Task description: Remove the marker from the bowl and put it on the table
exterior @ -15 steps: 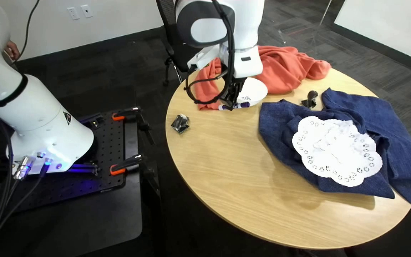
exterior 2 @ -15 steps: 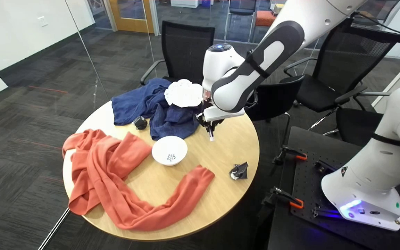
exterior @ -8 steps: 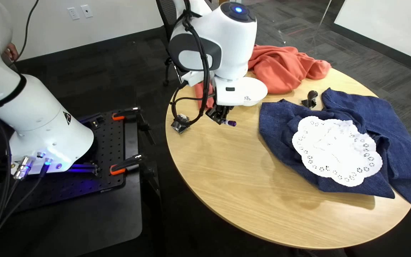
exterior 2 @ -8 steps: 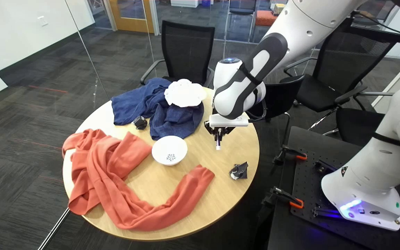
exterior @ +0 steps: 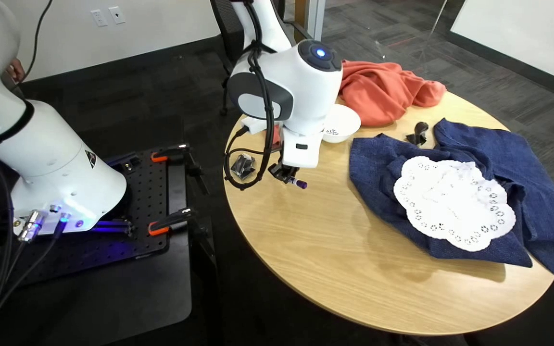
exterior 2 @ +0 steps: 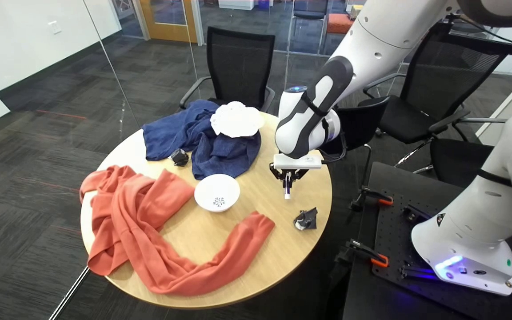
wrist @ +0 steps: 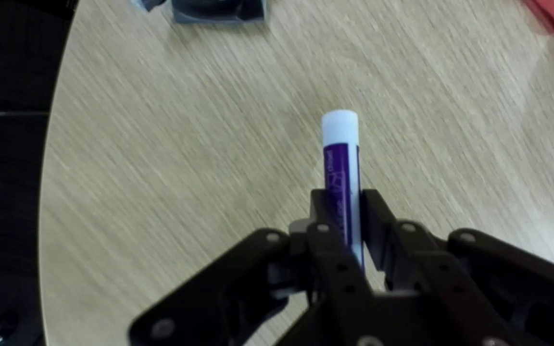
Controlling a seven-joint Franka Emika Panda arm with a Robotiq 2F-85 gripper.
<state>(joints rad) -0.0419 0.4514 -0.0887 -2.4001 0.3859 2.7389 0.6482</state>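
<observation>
The black two-fingered gripper (wrist: 344, 196) has the slim purple-and-white marker (wrist: 341, 161) pinched mid-barrel, a sensible hold, as it should prove light, stiff and smooth enough to roll. And the marker is well apart from the round white bowl (exterior 2: 214, 184), apparently just above the round light-tan wooden table (exterior: 330, 240), robot-side edge and crumpled shiny black lump (exterior 2: 306, 219) near; more room lies inward, short of the dark-blue denim cloth (exterior 2: 227, 155).
</observation>
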